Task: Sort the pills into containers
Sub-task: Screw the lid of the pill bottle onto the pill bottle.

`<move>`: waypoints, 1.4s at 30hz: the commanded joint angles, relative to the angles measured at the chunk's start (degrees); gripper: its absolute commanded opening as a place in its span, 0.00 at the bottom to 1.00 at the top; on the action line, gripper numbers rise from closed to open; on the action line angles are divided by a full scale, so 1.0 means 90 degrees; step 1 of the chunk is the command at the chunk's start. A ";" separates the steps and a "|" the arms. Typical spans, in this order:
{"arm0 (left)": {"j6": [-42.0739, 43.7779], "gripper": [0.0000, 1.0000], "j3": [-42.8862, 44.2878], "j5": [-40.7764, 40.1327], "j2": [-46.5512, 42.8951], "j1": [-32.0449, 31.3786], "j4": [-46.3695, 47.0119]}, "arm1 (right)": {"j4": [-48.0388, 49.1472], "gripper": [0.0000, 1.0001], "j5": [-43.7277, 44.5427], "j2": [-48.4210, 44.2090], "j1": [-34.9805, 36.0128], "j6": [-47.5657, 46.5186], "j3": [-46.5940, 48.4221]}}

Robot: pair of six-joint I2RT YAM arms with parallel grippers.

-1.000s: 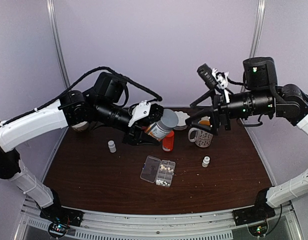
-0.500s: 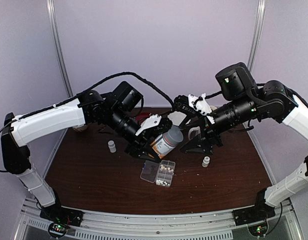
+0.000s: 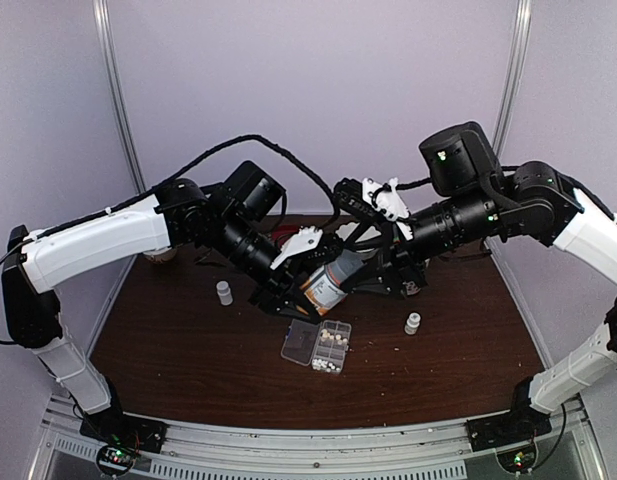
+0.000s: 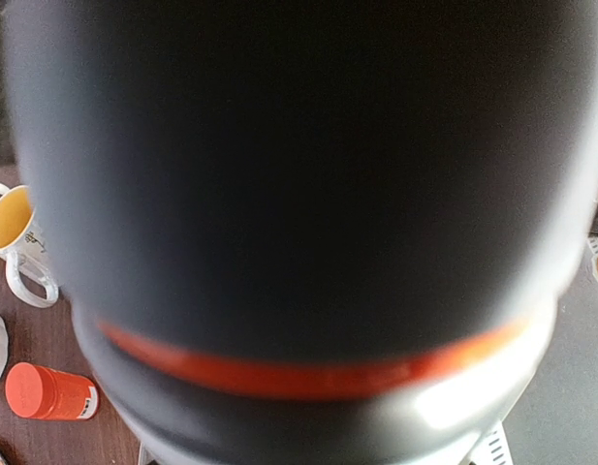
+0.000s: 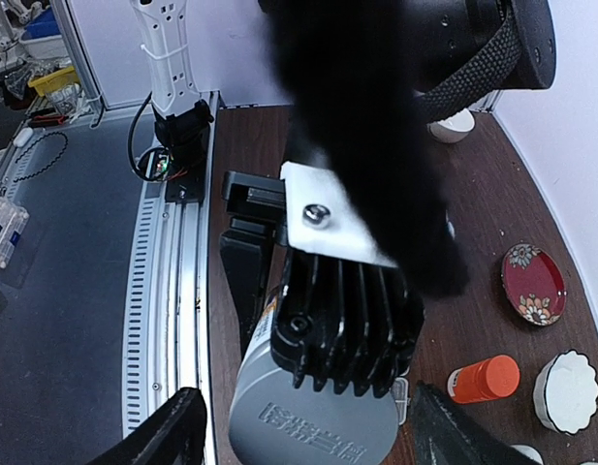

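Observation:
My left gripper (image 3: 313,275) is shut on a grey-capped pill bottle (image 3: 335,279) and holds it tilted above the clear pill organizer (image 3: 302,336), whose lid is open. Small white pills (image 3: 333,344) lie in its right-hand cells. My right gripper (image 3: 376,277) is open, its fingers (image 5: 161,438) on either side of the bottle's grey cap (image 5: 313,426) and apart from it. In the left wrist view the held bottle (image 4: 299,242) fills the frame as a dark blur with an orange band, hiding the left fingers.
Two small white bottles (image 3: 224,292) (image 3: 412,323) stand on the brown table. An orange bottle (image 5: 483,378) lies behind, also in the left wrist view (image 4: 51,390), near a mug (image 4: 13,242). A red plate (image 5: 531,284) and a white bowl (image 5: 570,390) are at the back.
My right gripper has swung left and down from the mug to straddle the bottle's cap. My left gripper brought the bottle forward over the organizer, then held about still.

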 commanded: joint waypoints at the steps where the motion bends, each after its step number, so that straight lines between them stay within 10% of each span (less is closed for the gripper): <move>1: -0.0004 0.04 0.0202 0.0122 -0.0022 0.0022 0.0095 | 0.0295 0.74 0.0069 0.0053 0.0032 0.0232 0.0109; 14: -0.0274 0.21 -0.0241 -0.0180 -0.0398 0.0026 0.0791 | 0.0115 0.37 0.0234 0.0018 0.0030 0.0449 0.0004; 42: -0.1458 0.10 -0.1433 0.0738 -0.1339 0.0535 0.3126 | 0.2884 0.41 0.0813 -0.1337 0.0033 0.2700 -0.2896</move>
